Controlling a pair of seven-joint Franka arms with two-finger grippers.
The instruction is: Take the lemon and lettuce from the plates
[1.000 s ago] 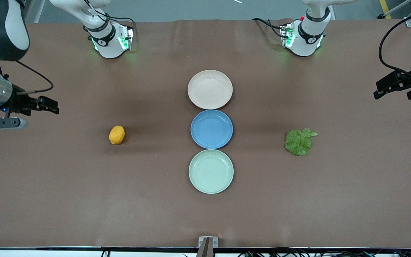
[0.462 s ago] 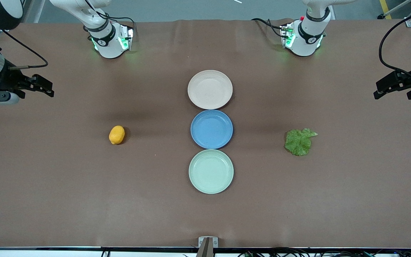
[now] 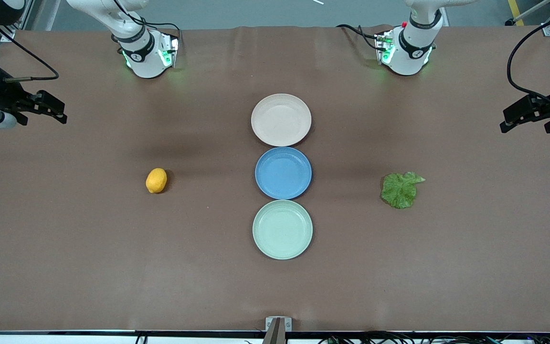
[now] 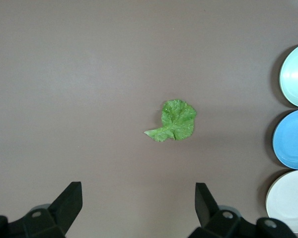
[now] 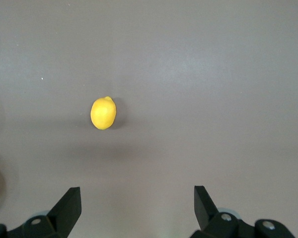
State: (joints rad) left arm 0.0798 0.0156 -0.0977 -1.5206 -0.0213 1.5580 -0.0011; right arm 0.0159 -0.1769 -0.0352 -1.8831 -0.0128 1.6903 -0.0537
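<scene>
— What lies closest to the front camera?

— The mint green plate (image 3: pixel 282 230), empty, on the brown table (image 3: pixel 112 267). Just above it in the row sits the blue plate (image 3: pixel 283 172), also empty, and farthest from the camera the beige-pink plate (image 3: pixel 281 119), with nothing on it either. The three form a straight line down the middle of the table, rims nearly touching.

— And the lemon?

— The lemon (image 3: pixel 156 180) rests on the bare table, not on any plate, toward my right arm's end, level with the blue plate and well apart from it. From my right wrist I see it lying on its side with clear cloth all around it (image 5: pixel 103 113).

— The lettuce?

— The lettuce (image 3: pixel 400 189) lies flat on the table toward my left arm's end, also level with the blue plate and well apart from it. My left wrist camera looks straight down on it, paler stem end pointing away from the plates (image 4: pixel 176 122).

— Where are your grippers?

— My right gripper (image 3: pixel 51 111) hangs in the air over the table's edge at my right arm's end, its fingers spread wide and holding nothing. My left gripper (image 3: pixel 528 117) hovers over the edge at my left arm's end, its fingers (image 4: pixel 68 204) equally wide apart and empty. Neither one touches the lemon, the lettuce or a plate.
</scene>
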